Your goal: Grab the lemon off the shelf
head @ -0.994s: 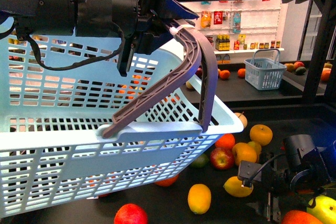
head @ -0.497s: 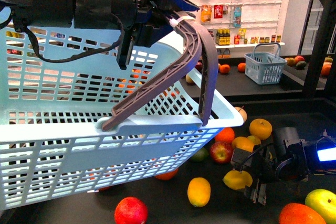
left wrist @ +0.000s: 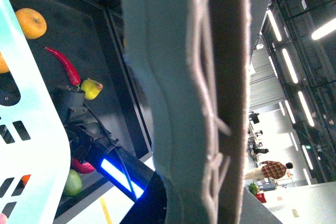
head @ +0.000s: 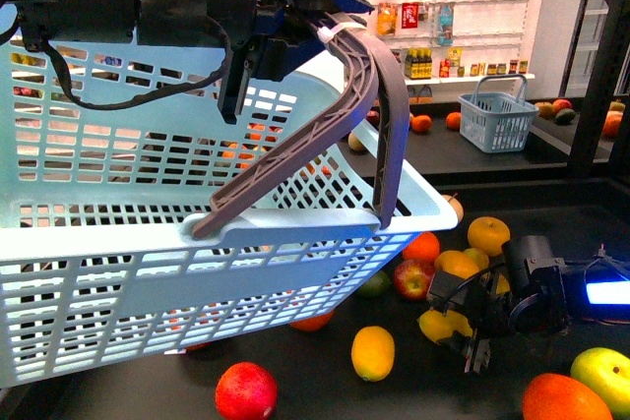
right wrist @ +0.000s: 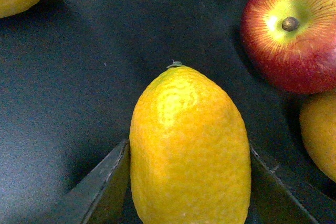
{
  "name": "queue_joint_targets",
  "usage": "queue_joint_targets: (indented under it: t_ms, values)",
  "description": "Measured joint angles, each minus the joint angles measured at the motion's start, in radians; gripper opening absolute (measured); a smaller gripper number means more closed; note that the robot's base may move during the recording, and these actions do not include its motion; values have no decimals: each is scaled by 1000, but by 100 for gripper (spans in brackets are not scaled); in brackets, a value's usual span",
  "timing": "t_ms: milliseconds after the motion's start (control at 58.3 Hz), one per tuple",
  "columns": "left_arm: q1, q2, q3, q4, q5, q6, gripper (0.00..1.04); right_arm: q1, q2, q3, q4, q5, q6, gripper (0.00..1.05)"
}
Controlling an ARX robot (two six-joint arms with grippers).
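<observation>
The lemon (right wrist: pixel 189 150), bright yellow and oval, sits between my right gripper's (right wrist: pixel 189 195) two dark fingers (right wrist: pixel 102 184), which are shut on it. In the front view the right gripper (head: pixel 461 330) holds the lemon (head: pixel 437 325) just over the shelf's black tray (head: pixel 305 381), low at the right. My left gripper (head: pixel 317 34) is shut on the grey basket handle (head: pixel 379 115) and holds the light blue basket (head: pixel 148 272) up at the left. The handle (left wrist: pixel 210 98) fills the left wrist view and hides that gripper's jaws.
Loose fruit lies on the tray: a yellow oval fruit (head: pixel 373 352), red apples (head: pixel 246 390) (head: pixel 414 279), an orange (head: pixel 488 235), a green-yellow apple (head: pixel 602 376). A red apple (right wrist: pixel 294 30) lies close beside the lemon. A small blue basket (head: pixel 498 115) stands on a far tray.
My right gripper has shifted left and slightly up with the lemon in it. The basket in my left gripper has stayed in about the same place.
</observation>
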Motion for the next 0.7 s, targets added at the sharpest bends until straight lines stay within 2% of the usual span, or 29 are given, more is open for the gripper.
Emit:
queue_joint_targets:
  t_ms: [154,343,531,703]
  values:
    - [0,0,0,0,-1,0,8,-6,-69,-138,90,8,17,48]
    - [0,0,0,0,0,0,8,-27,-245,-405,305,41,90,48]
    - [0,0,0,0,0,0,8,-66,-571,-730,547,59,245,47]
    - [0,0,0,0,-1,0,8,-78,-854,-961,631,45,417,47]
